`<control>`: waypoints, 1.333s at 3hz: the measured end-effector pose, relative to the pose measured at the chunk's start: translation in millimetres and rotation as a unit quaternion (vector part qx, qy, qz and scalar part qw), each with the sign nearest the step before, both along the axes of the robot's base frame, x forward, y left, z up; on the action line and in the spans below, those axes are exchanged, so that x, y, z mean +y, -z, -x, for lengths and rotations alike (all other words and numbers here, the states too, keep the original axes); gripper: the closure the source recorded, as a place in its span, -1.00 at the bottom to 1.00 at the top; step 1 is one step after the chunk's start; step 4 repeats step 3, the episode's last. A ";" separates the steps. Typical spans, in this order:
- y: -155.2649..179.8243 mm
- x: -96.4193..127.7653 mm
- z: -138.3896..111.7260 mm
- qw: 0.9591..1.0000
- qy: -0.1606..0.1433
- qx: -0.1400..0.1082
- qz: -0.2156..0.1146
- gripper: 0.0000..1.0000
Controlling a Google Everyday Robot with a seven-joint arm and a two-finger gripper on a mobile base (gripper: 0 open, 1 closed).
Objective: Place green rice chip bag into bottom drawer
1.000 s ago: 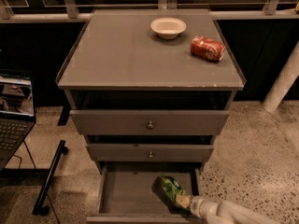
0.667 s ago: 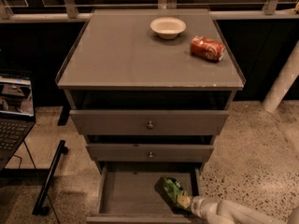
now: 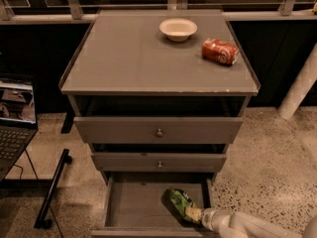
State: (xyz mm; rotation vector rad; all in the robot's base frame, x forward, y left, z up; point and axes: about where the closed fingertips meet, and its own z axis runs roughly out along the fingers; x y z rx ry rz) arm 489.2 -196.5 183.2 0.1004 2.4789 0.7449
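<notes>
One green rice chip bag [image 3: 179, 202] inside open bottom drawer [image 3: 133, 207] (right side), hand [image 3: 194, 214] releasing its near end

The gripper [image 3: 194, 215] reaches into the open bottom drawer [image 3: 133, 205], against the green chip bag [image 3: 179, 201]. A bowl [image 3: 178, 29] and a red can [image 3: 219, 51] sit on the cabinet top [image 3: 129, 58].

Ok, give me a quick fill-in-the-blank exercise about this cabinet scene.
The green rice chip bag is in the ____ half of the open bottom drawer.
The gripper is at the bag's end nearer the drawer's ____.
On the cabinet top, a red soda can lies beside a white ____.
Missing words: right; front; bowl.
</notes>
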 end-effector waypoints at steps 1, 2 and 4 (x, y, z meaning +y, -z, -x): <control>0.0 0.0 0.0 1.000 0.000 0.000 0.000 -0.75; 0.0 0.1 0.0 1.000 0.000 0.000 0.000 -1.00; 0.0 0.1 0.0 1.000 0.000 0.000 0.000 -1.00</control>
